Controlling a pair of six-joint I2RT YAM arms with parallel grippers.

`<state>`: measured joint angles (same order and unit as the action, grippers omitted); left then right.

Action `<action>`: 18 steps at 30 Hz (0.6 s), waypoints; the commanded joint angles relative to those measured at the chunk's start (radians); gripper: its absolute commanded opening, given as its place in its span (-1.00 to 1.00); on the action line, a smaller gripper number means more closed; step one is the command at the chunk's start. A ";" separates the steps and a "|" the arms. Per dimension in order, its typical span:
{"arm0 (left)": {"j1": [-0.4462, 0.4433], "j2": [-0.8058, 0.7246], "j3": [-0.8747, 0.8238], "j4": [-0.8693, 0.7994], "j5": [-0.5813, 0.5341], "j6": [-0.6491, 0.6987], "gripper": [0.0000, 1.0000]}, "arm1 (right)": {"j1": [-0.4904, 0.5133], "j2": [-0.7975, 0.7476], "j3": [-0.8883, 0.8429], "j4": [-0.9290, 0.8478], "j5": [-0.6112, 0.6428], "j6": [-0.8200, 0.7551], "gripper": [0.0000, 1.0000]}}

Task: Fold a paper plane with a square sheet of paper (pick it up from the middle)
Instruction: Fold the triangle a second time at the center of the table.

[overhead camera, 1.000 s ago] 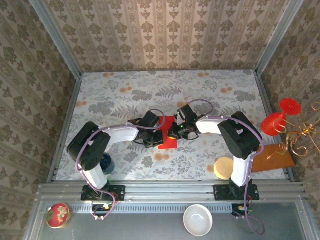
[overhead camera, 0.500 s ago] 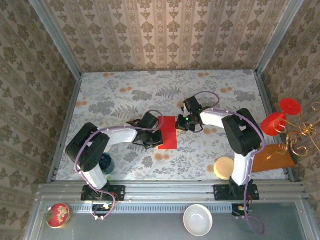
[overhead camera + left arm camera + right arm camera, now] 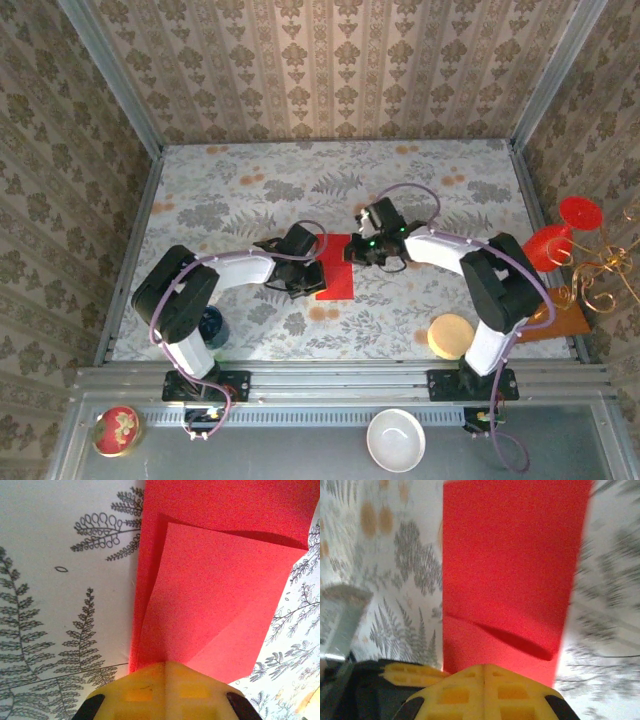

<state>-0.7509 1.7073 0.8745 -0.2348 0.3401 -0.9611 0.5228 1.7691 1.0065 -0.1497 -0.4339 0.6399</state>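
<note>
At the tip of the left tool (image 3: 165, 675), the two yellow pads are pressed together with no gap. Their point meets the left edge of the square sheet of paper (image 3: 215, 580). We cannot tell whether a layer is caught between the pads or the tip merely bears down on it. The right tool (image 3: 484, 677) is likewise pressed together, with its tip at the opposite, right edge of the sheet.

The sheet lies near the middle of the desk (image 3: 230, 190), between the two tools. It is already doubled into a narrow strip running near to far. The upper layer shows a diagonal crease and stands slightly proud of the lower one, casting a shadow.

Handling, in our judgement:
- The paper is very light, thin and limp, and it will slide on the desk unless one tool pins it.
- It creases permanently and tears if pulled against a pinch.
- Take hold at a raised free edge or corner of the upper layer, where a pad can get underneath, and hold the strip down at its middle.

Further out, a tan disc (image 3: 450, 335) sits near the right arm and red glasses (image 3: 558, 235) stand beyond the right rail.

We can read no brand, label or writing. The sheet is plain and the desk cover carries only printed ferns and orange blossoms.
</note>
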 commanded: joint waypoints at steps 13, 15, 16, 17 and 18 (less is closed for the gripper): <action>0.002 0.046 -0.043 -0.119 -0.023 -0.010 -0.99 | 0.009 0.143 -0.015 0.003 0.054 0.042 -0.99; 0.001 0.045 -0.055 -0.119 -0.025 -0.017 -0.99 | -0.027 0.143 -0.034 0.009 0.067 0.057 -0.99; 0.001 0.043 -0.063 -0.117 -0.026 -0.020 -1.00 | -0.047 0.139 -0.045 0.013 0.072 0.062 -0.98; 0.002 0.041 -0.068 -0.116 -0.026 -0.024 -1.00 | -0.064 0.135 -0.052 0.018 0.076 0.065 -0.98; 0.002 0.040 -0.074 -0.114 -0.026 -0.026 -1.00 | -0.081 0.132 -0.058 0.019 0.084 0.069 -0.98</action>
<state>-0.7509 1.7084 0.8619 -0.2050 0.3439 -0.9684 0.5175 1.8805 0.9874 -0.1020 -0.4923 0.6876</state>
